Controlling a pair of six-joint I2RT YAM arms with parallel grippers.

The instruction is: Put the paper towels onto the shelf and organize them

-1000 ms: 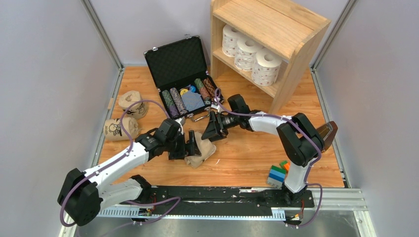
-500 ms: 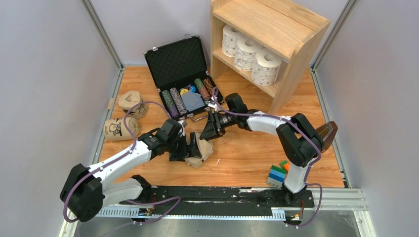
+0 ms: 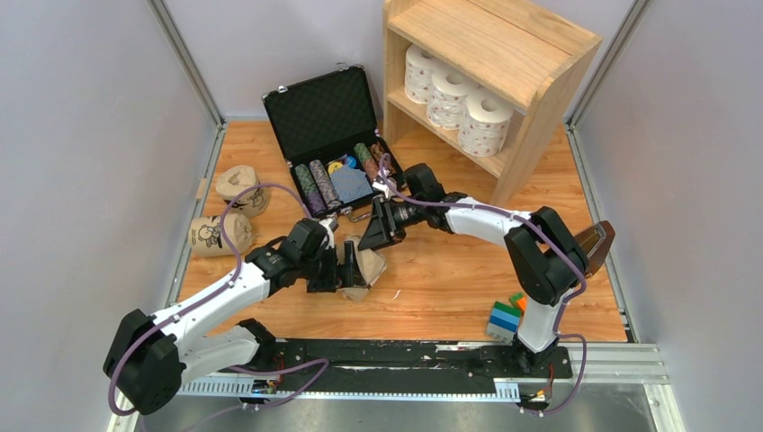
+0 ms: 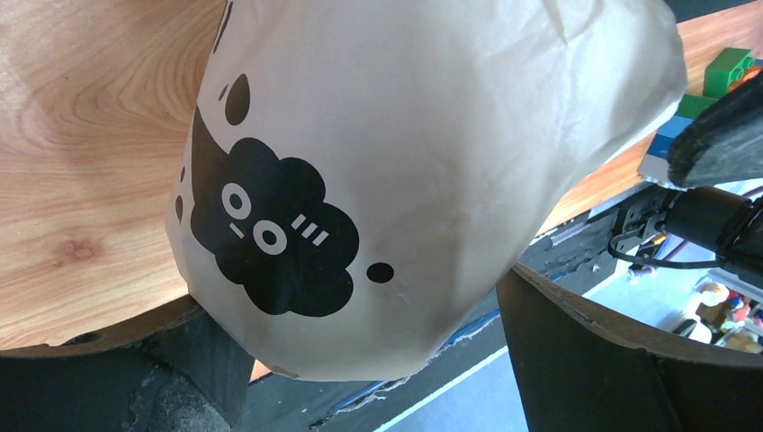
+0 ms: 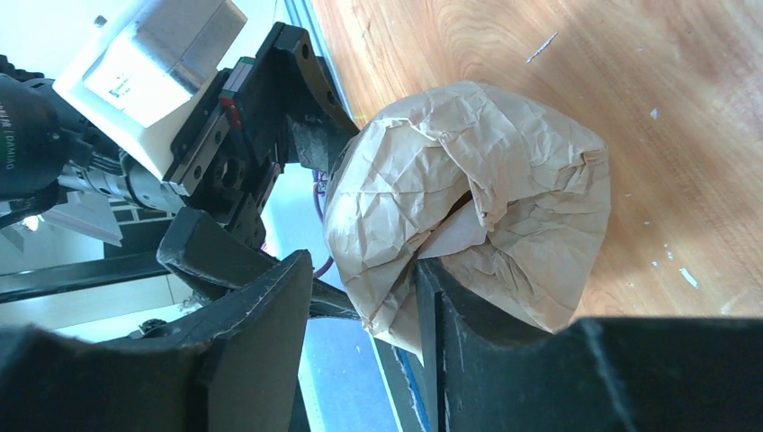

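Note:
A tan-wrapped paper towel roll [image 3: 369, 262] with a black cartoon print [image 4: 270, 229] lies on the wood table. My left gripper [image 3: 351, 267] is open around its sides [image 4: 360, 310]. My right gripper [image 3: 374, 231] is open at the roll's crumpled end [image 5: 486, 180]. One of its fingers [image 5: 441, 306] presses into the end fold, and the other stands apart. Two more tan rolls [image 3: 238, 188] [image 3: 216, 235] lie at the far left. Three white rolls [image 3: 454, 94] stand on the inner board of the light-wood shelf [image 3: 540, 103].
An open black case [image 3: 326, 110] with striped poker-chip rows [image 3: 317, 184] sits just behind both grippers. Coloured toy blocks [image 3: 506, 316] lie by the right arm's base. Grey walls close in the table on the left and right.
My right gripper has moved left and reached the roll's end. My left gripper has hardly moved.

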